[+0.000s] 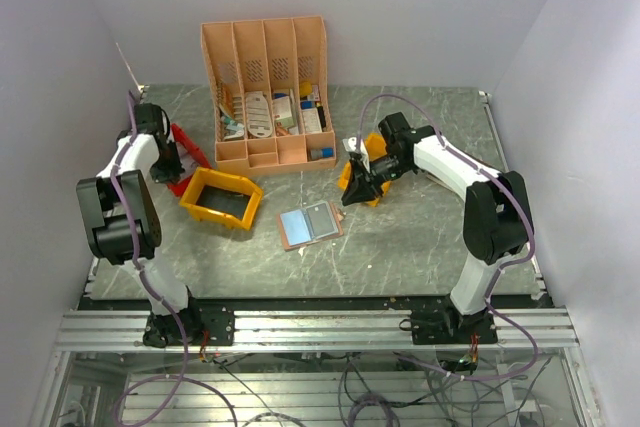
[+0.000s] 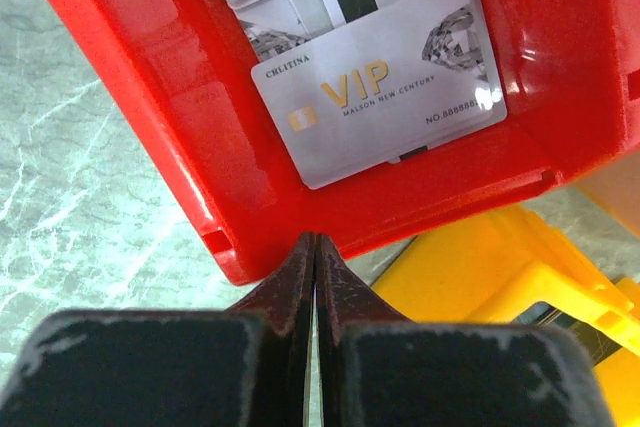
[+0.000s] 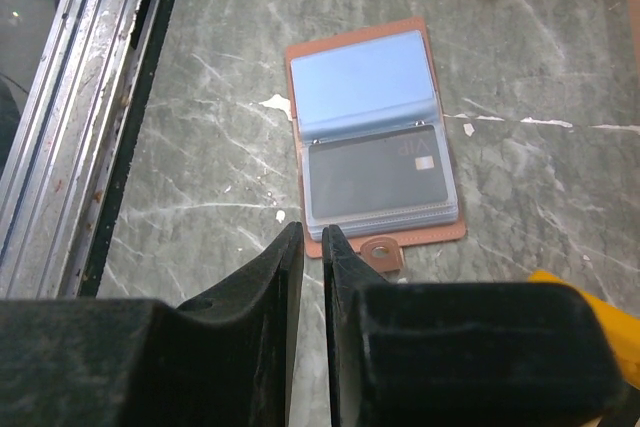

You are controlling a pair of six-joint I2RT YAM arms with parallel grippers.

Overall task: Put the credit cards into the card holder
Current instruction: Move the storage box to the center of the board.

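pincer first: the left gripper (image 2: 316,239) is closed tight, fingers pressed together with nothing seen between them, its tips at the near lip of the red tray (image 2: 150,97). the credit cards (image 2: 380,82) lie flat and overlapping in that tray, a pale vip card on top, at 12 o'clock from the tips. the card holder (image 1: 310,224) lies open on the table mid-scene, at about 4 o'clock from the tray and well apart from it; a dark card (image 3: 375,177) already sits in its nearer clear pocket, while the blue pocket looks empty. the right gripper (image 3: 312,232) hovers at 2 o'clock from the holder, all but closed, with only a thin empty slit between its fingers. a yellow bin (image 1: 222,197) lies between tray and holder. likely risks: closed tips could strike the lip and shove the tray; a flat, stacked card gives little edge, so two may lift or one slip; the unanchored holder may slide when a card is pushed in.
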